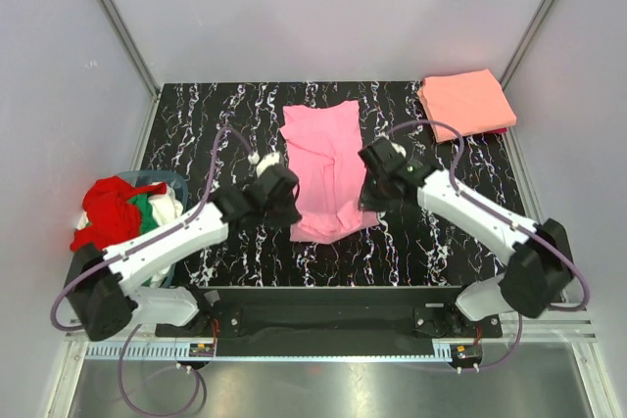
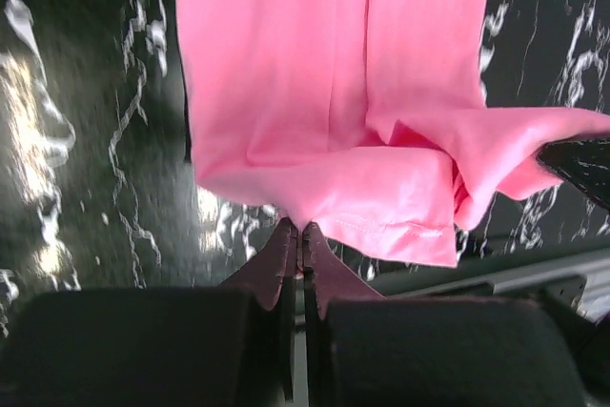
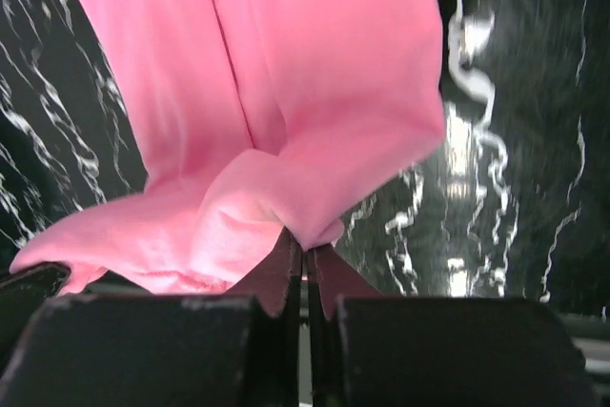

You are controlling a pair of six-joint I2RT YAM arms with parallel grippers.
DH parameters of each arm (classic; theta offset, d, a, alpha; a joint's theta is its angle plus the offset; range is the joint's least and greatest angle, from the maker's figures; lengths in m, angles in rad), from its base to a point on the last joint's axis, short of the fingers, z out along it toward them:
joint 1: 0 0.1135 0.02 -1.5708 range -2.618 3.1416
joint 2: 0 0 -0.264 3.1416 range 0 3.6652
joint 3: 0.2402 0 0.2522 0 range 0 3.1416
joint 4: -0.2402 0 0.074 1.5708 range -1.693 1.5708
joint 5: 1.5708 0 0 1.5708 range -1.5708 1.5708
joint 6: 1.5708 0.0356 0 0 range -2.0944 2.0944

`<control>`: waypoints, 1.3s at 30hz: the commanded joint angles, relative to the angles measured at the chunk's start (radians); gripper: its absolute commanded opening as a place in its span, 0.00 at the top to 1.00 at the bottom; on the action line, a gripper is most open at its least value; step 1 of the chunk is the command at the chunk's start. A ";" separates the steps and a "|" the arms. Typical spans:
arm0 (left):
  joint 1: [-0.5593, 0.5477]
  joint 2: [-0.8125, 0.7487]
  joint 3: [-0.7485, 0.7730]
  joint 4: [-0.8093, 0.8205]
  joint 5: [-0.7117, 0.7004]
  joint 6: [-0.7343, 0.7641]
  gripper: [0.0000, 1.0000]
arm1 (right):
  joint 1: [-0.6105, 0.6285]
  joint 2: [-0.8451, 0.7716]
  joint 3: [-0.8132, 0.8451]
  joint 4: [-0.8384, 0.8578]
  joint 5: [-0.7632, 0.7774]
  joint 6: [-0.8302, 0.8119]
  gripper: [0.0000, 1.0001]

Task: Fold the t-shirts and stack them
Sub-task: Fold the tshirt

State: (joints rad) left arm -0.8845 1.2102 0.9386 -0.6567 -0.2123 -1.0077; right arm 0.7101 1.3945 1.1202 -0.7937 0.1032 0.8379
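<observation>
Both arms are on the pink t-shirt (image 1: 323, 168), which lies lengthwise in the middle of the black marbled worktop (image 1: 196, 124), its side parts folded in to make one long strip. The left gripper (image 2: 300, 235) has its jaws pressed fully together on the cloth at the strip's near-left corner. The hem there is bunched and rolled over just ahead of the fingertips. Over on the other side, the right gripper (image 3: 305, 247) is pinched tight too, clamping the near-right corner, and the cloth puckers into a soft fold right at the tips. The far end of the strip is flat on the worktop.

In the far right corner sits the salmon-orange t-shirt (image 1: 465, 103), folded square. A sliver of darker red cloth peeks out under its near edge; what it is, I can't tell from here. At the left edge, the round basket (image 1: 179, 180) holds a loose heap. The red t-shirt (image 1: 108, 208) spills over the rim, with the green t-shirt (image 1: 142, 205) and the white t-shirt (image 1: 165, 208) crumpled beside it.
</observation>
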 commanded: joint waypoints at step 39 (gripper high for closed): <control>0.493 0.570 0.656 -0.069 0.215 0.455 0.35 | -0.347 0.671 0.764 -0.115 -0.172 -0.349 0.28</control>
State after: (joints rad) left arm -0.3676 1.9423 1.6344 -0.7334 0.0238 -0.6147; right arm 0.3595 2.2219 1.9602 -0.9104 -0.0689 0.4896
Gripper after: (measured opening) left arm 0.650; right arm 0.722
